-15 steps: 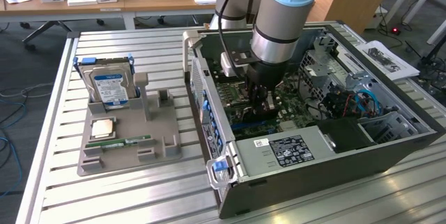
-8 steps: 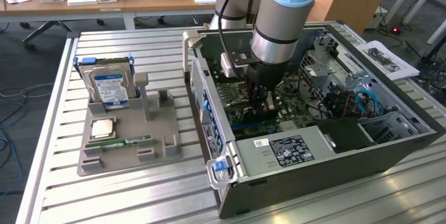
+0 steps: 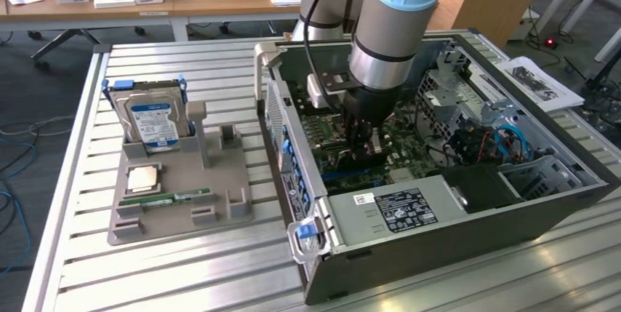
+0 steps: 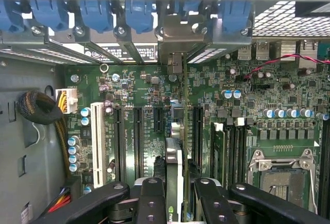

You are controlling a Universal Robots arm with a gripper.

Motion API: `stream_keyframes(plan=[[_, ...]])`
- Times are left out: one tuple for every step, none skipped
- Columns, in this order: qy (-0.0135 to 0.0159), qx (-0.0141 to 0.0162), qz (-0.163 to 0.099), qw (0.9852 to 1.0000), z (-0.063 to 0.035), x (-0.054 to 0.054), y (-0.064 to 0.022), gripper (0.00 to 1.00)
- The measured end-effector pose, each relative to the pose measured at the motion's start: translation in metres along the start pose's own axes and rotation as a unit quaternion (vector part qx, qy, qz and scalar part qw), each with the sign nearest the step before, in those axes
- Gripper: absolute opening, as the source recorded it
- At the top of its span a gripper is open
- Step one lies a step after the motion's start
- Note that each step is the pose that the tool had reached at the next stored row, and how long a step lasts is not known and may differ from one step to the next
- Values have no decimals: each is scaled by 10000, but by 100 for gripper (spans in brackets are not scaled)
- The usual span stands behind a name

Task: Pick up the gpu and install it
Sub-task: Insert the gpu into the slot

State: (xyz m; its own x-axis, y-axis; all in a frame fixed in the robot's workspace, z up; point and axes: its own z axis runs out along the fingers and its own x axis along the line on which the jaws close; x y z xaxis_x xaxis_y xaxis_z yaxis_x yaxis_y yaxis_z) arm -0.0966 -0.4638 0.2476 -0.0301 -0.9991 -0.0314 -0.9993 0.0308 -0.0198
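The thin, dark, flat gpu (image 4: 177, 172) stands on edge, clamped between the black fingers (image 4: 149, 203) of the robot's gripper (image 4: 178, 203), directly over the black expansion slots (image 4: 139, 141) of the green motherboard (image 4: 237, 79). Its metal end bracket (image 4: 180, 35) sits at the rear slot openings under the blue plastic latches (image 4: 93, 15). In the exterior view, the gripper (image 3: 367, 145) reaches down into the open grey computer case (image 3: 466, 217), well apart from the grey parts holder (image 3: 179, 188) carrying the silver hard drive (image 3: 153, 124).

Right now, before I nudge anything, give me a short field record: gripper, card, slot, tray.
gripper: black two-finger gripper inside the open computer case, shut on the gpu
gpu: thin dark expansion card, edge-on, standing over the motherboard slots
bracket: metal end bracket at the case's rear wall
tray: silver hard drive and green memory stick on grey tray
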Motion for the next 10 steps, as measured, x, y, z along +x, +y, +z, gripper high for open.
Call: stream_keyframes(plan=[[1, 0, 0, 10000, 2, 0, 0, 26], [2, -1, 0, 10000, 3, 0, 1, 26], [2, -1, 1, 10000, 4, 0, 2, 26], [2, -1, 1, 10000, 5, 0, 2, 26], [1, -1, 0, 10000, 6, 0, 2, 26], [0, 0, 0, 10000, 7, 0, 2, 26], [0, 0, 0, 10000, 7, 0, 1, 26], [0, 0, 1, 10000, 7, 0, 2, 26], [0, 0, 1, 10000, 7, 0, 2, 26], [0, 0, 1, 10000, 7, 0, 2, 26]])
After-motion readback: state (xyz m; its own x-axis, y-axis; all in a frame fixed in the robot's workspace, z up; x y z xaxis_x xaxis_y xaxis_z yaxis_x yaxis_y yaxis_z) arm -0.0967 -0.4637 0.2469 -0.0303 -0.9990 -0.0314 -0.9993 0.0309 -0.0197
